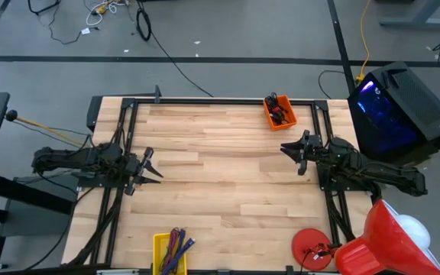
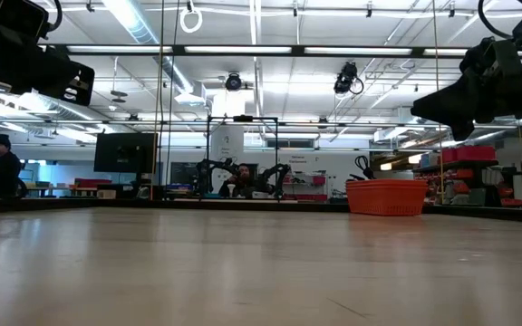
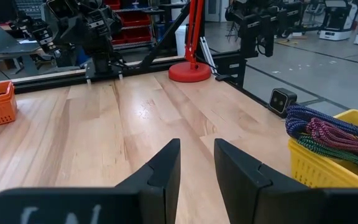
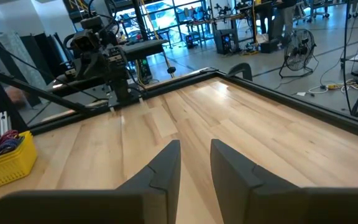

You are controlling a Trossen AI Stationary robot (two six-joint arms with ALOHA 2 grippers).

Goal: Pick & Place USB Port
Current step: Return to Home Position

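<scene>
No USB port can be made out in any view. A yellow bin [image 1: 170, 252] of coloured cables stands at the table's near edge, also in the left wrist view [image 3: 328, 165]. At the far edge, an orange bin [image 1: 279, 111] holds dark parts. My left gripper [image 1: 154, 166] hovers over the table's left side, open, with nothing between its fingers [image 3: 196, 144]. Over the right side, my right gripper [image 1: 290, 156] is also open and empty [image 4: 195, 144]. The two point at each other across the table.
A black frame [image 1: 220, 101] runs along the table's far, left and right edges. A red lamp base [image 1: 312, 248] stands at the near right corner. A lit computer case [image 1: 403, 107] stands beyond the right edge. Bare wood lies between the arms.
</scene>
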